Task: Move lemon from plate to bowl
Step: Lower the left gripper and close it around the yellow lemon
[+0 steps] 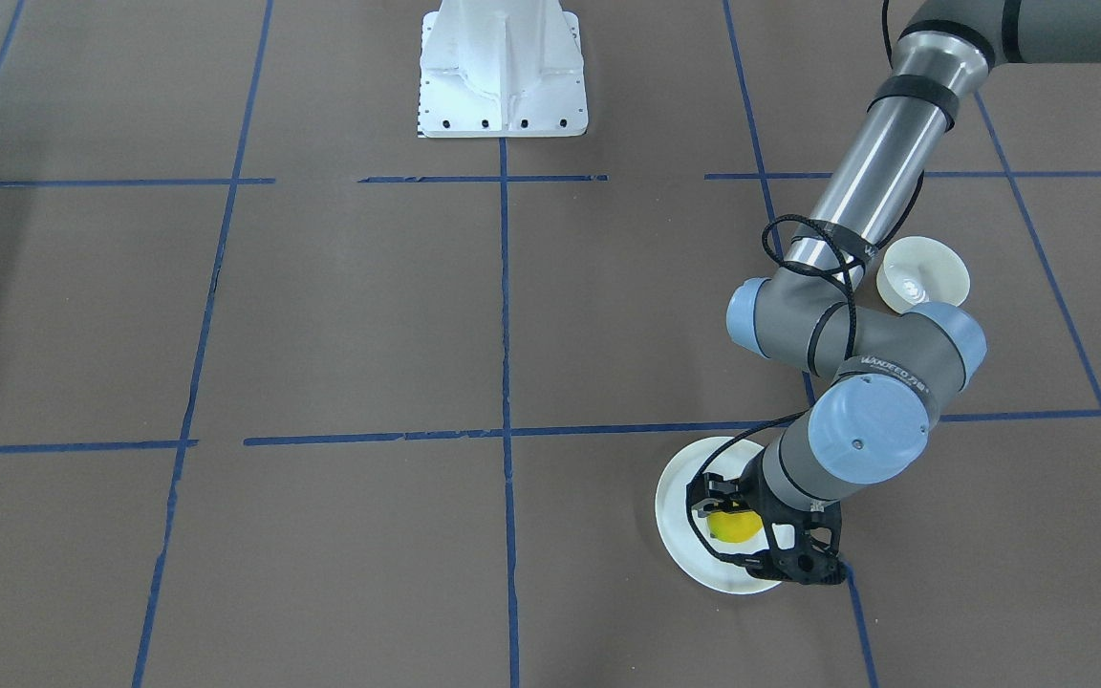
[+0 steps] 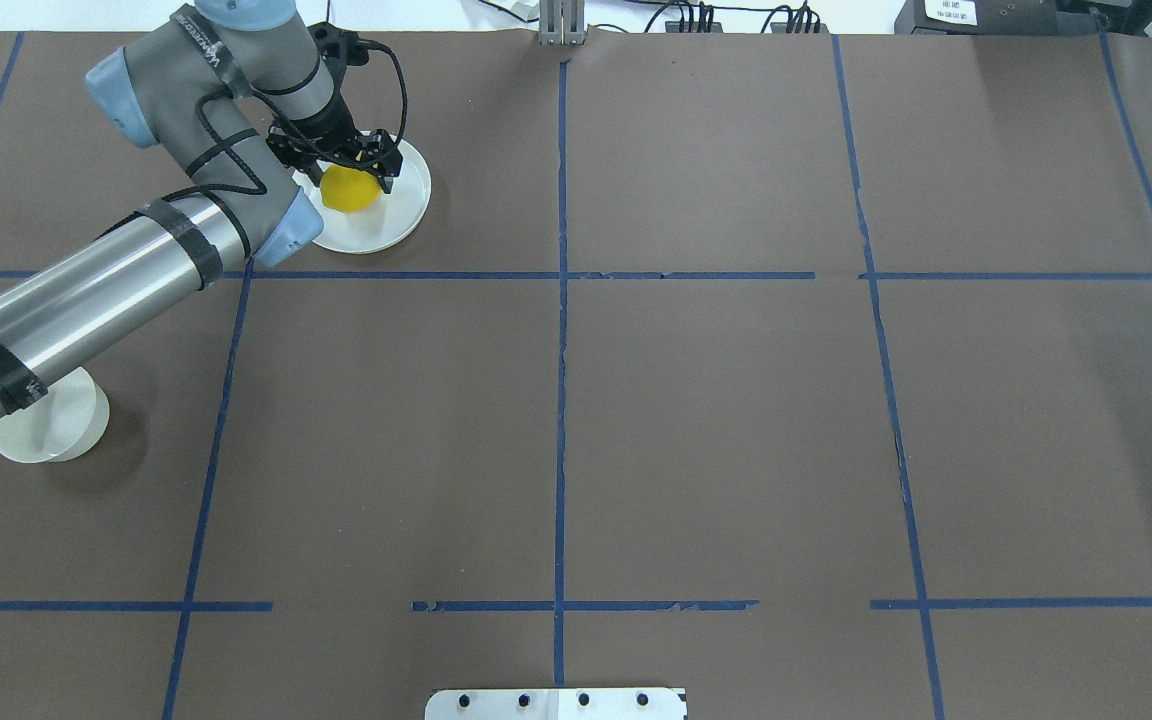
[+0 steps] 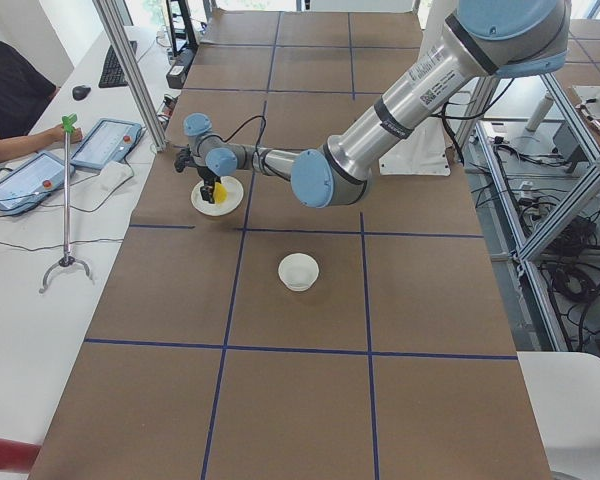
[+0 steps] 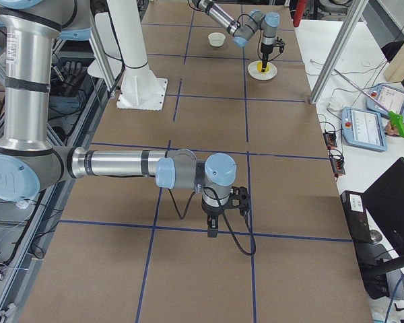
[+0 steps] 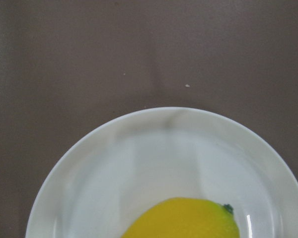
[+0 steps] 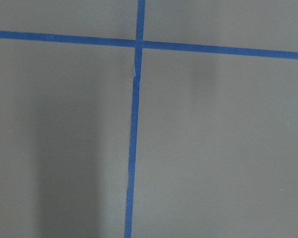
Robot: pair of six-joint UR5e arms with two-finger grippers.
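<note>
The yellow lemon lies on the white plate, far out on the robot's left side of the table. My left gripper is down over the plate, its fingers spread on either side of the lemon, open. The overhead view shows the lemon, the plate and the left gripper. The left wrist view shows the lemon low on the plate. The off-white bowl stands nearer the robot, partly under the left arm. My right gripper shows only in the right side view; I cannot tell its state.
The white robot base mount stands at the middle of the table's edge. Blue tape lines grid the brown tabletop. In the left side view a person sits at a side desk with tablets.
</note>
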